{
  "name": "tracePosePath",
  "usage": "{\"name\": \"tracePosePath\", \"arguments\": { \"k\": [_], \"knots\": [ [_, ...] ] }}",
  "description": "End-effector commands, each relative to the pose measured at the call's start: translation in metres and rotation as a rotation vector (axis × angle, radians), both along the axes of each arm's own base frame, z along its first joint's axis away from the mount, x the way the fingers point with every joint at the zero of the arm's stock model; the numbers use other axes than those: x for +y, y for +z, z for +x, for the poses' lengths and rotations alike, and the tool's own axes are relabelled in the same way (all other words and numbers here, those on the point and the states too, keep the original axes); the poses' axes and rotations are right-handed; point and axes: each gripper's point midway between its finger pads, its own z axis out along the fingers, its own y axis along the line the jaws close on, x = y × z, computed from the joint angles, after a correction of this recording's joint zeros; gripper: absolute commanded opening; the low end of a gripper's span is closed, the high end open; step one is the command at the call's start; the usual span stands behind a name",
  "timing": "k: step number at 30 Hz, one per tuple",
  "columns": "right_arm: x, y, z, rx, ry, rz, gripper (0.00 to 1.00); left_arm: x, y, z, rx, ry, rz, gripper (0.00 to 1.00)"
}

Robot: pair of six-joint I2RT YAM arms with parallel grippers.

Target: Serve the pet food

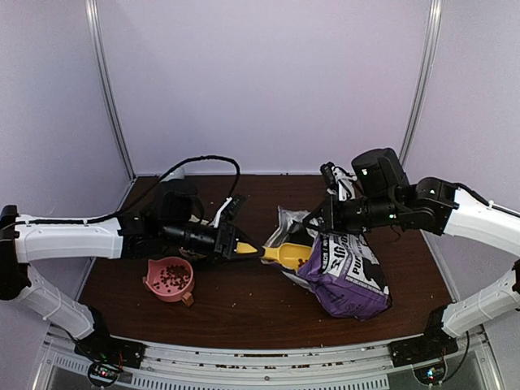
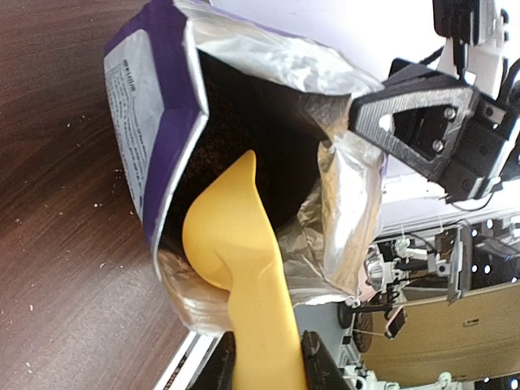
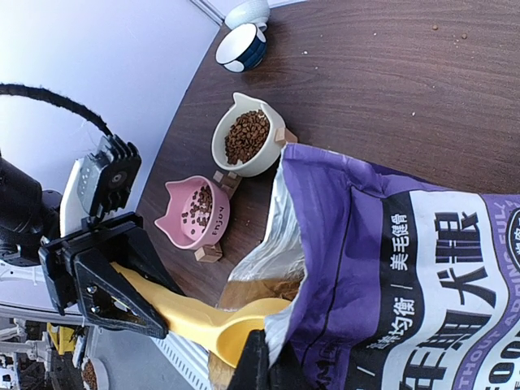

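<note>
One dark brown wood-grain counter (image 1: 244, 309) fills the lower half of the overhead view. It is boxed in by pale lilac walls (image 1: 268, 81), with thin metal posts (image 1: 110, 89) running up at the upper left and upper right. Pale crumbs (image 2: 97, 203) are scattered on the wood along the left of the left wrist view.

The pet food (image 3: 246, 136) is small, dark reddish-brown pellets. A loose heap fills a white bowl (image 3: 231, 158) at upper centre of the right wrist view. A thinner scatter lies in a pink bowl (image 3: 175, 231) with cat ears just below it. A blue-and-white bowl (image 3: 241, 47) sits apart near the top edge. More kibble shows as a dark mass deep inside the purple-and-white bag (image 1: 349, 280), which lies on its side right of centre with its foil-lined mouth open toward the left.

The left pincer (image 1: 236, 246) is clamped on the handle of a yellow scoop (image 1: 284, 254), whose bowl sits in the bag's mouth. The right pincer (image 1: 321, 223) is clenched on the bag's upper rim.
</note>
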Motion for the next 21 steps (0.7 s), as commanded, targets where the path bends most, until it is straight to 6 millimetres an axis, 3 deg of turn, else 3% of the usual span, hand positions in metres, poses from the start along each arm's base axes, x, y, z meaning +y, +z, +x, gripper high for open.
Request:
{"name": "tracePosePath", "arguments": {
  "k": [1, 13, 21],
  "knots": [
    [0.0, 0.034, 0.011, -0.089, -0.041, 0.094, 0.0, 0.009, 0.032, 0.011, 0.043, 0.075, -0.142, 0.0],
    [-0.002, 0.037, 0.012, -0.094, -0.05, 0.101, 0.0, 0.035, 0.061, 0.015, -0.002, 0.129, -0.287, 0.0],
    [-0.007, 0.042, 0.014, -0.103, -0.072, 0.114, 0.0, 0.049, 0.061, 0.009, 0.013, 0.145, -0.335, 0.0]
  ]
}}
